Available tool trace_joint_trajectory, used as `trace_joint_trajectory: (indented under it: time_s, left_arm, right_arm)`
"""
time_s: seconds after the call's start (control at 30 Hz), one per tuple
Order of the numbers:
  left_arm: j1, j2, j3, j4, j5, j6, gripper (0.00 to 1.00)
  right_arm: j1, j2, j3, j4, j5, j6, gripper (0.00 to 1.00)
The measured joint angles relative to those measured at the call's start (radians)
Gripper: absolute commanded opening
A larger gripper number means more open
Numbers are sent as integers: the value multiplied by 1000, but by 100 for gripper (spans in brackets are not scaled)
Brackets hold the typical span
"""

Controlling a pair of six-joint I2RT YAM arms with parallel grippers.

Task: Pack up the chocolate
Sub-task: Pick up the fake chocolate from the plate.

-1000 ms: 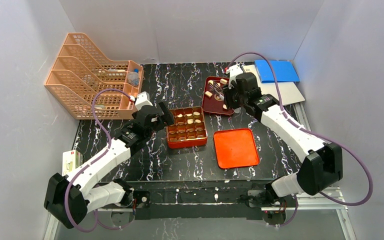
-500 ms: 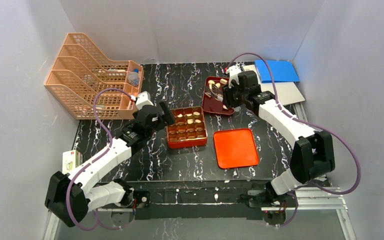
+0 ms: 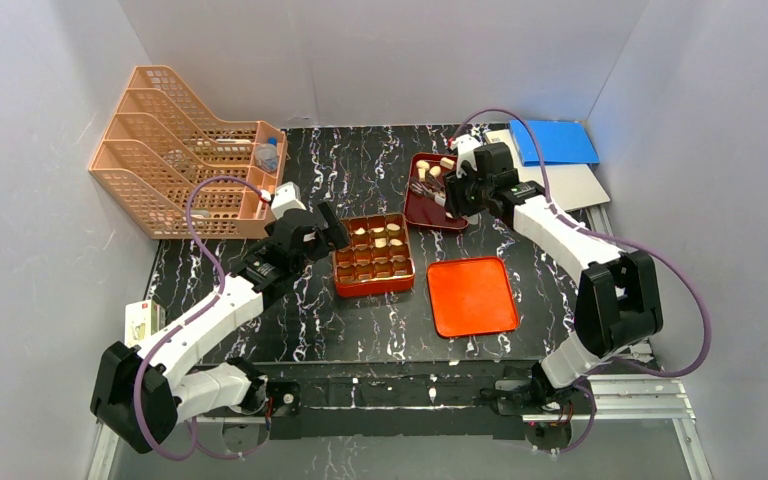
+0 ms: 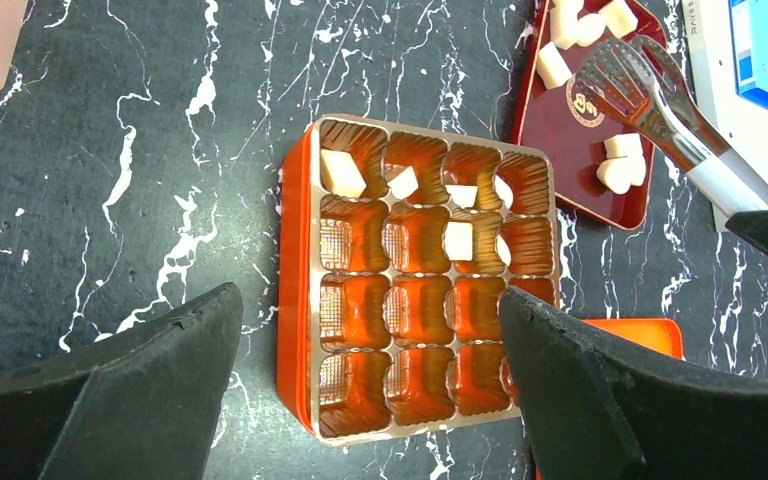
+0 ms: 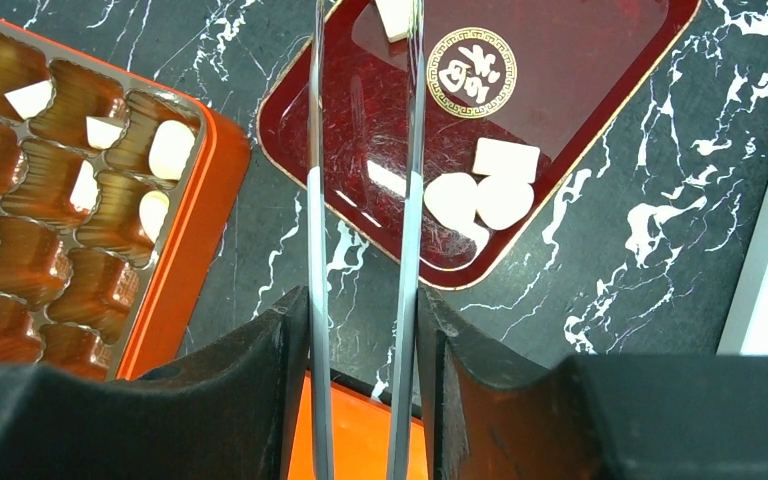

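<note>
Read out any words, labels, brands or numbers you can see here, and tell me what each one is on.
Gold round seal on the dark red tray: stylised characters, not clear enough to quote.
Fine print along the white board: too small to read.
Label on the small pale box left of the table: blurred, unreadable.
No other text shows.
</note>
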Motion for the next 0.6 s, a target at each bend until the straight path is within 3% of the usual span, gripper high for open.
trace_joint_trajectory:
  time_s: [0.6]
  left_arm:
    - [8,0,0,13,8,0,98]
  right_arm:
    - [-13,74,2,19,15,-23,49]
